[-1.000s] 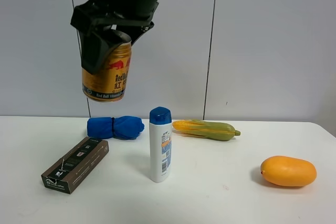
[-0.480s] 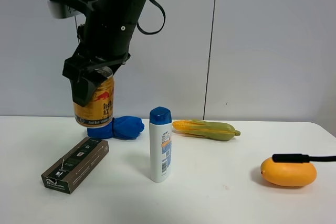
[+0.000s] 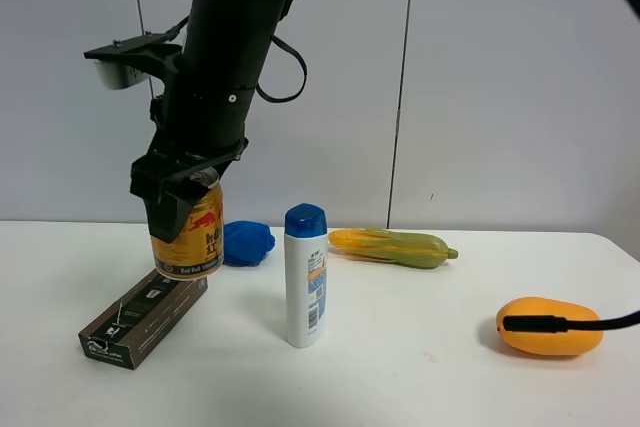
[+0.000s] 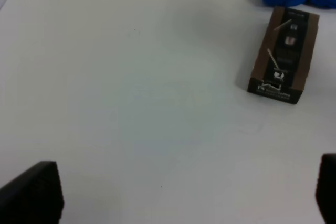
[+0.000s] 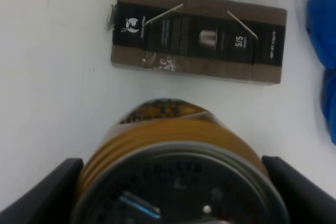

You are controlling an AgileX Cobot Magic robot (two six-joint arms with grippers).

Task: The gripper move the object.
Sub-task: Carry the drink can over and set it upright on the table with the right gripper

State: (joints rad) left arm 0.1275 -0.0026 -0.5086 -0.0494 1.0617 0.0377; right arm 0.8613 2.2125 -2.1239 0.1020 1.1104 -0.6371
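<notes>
My right jaws clamped on can (image 3: 188,242): short, gold-yellow, red bull logo, silver top. Can hangs low over tabletop (image 3: 420,372), just beside brown box (image 3: 143,315). My left jaws spread wide.

The right end effector (image 3: 186,209) covers the can's (image 3: 190,244) top; the can hides part of the blue cloth (image 3: 250,243) and the box's (image 3: 140,319) far end. A black bar (image 3: 545,324) crosses the mango (image 3: 545,343) near the worktop's (image 3: 400,382) right edge. The left end effector (image 4: 176,195) shows only blurred finger stubs cut by the frame.
</notes>
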